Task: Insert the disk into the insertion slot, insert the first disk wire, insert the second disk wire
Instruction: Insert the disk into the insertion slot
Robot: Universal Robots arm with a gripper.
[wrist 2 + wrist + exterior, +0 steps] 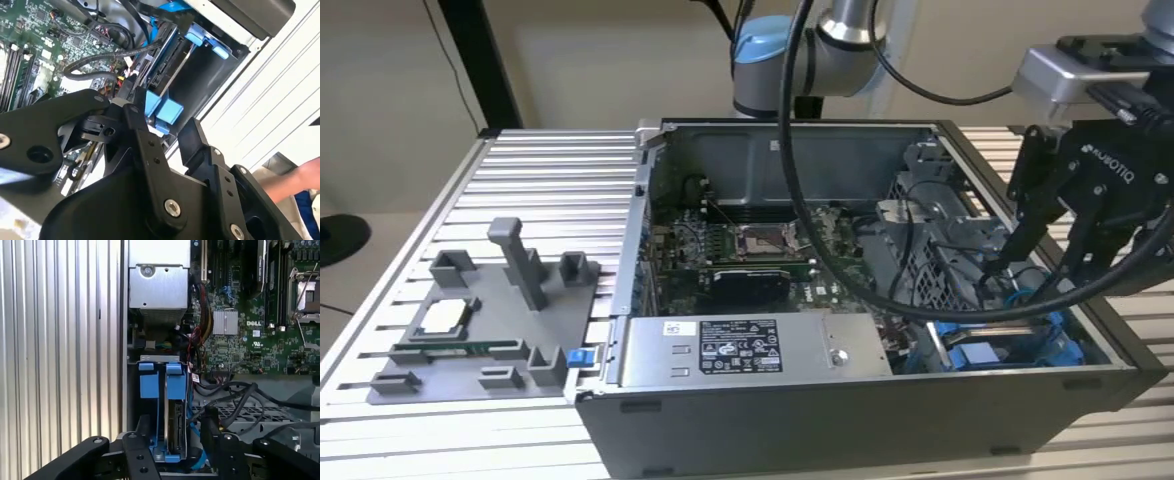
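At the exterior view's left a grey fixture tray (467, 330) lies on the ribbed desk (547, 170), beside the computer case (854, 420), which is open upward to give access. Farther right the tool (1027, 270) hangs over the case's corner, its fingers (212, 432) spread to either side of the disk (175, 425) in the first wrist view. The disk stands on edge in the insertion slot (158, 359), its blue frame seemingly seated on rails that keep it square.

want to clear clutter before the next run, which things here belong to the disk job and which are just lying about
In the job: disk, standing in the insertion slot; gripper, fingers open either side of it.
Just about: power-supply box; grey fixture tray; motherboard.
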